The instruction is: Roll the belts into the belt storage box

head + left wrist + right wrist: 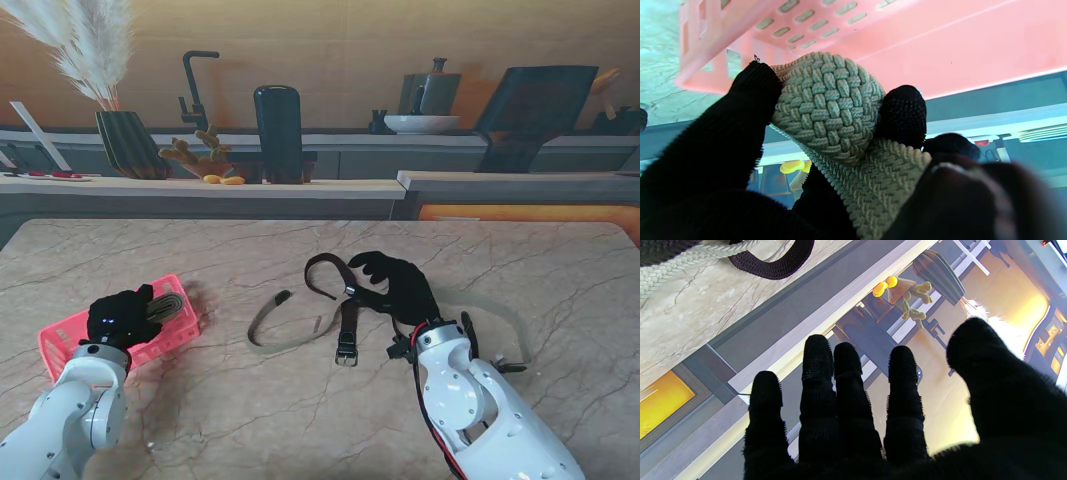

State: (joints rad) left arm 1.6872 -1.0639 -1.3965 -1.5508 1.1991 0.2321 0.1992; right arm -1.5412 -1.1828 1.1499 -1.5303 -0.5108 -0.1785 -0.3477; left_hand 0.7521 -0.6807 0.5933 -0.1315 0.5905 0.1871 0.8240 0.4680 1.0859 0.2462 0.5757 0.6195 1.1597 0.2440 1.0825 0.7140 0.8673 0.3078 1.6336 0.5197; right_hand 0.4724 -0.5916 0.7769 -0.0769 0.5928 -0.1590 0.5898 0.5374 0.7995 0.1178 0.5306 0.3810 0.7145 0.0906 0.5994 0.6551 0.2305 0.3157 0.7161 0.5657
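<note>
A pink slotted belt storage box [70,335] lies on the table at my left. My left hand [122,316] hovers over it, shut on a rolled beige braided belt [826,106], whose coil [165,302] shows beside the black fingers [903,113]; the box [940,43] fills the wrist view behind it. A dark brown belt [345,310] with a metal buckle lies in the table's middle, and a loose beige belt [275,335] curves beside it. My right hand [398,285] floats open over the dark belt, fingers [846,373] spread and holding nothing. The loose beige belt [495,305] also loops by the right arm.
The marble table [300,420] ends at a far edge, beyond which a counter carries a vase of pampas grass [125,140], a black cylinder [277,132] and small ornaments [200,155]. My white forearms rise from both near corners.
</note>
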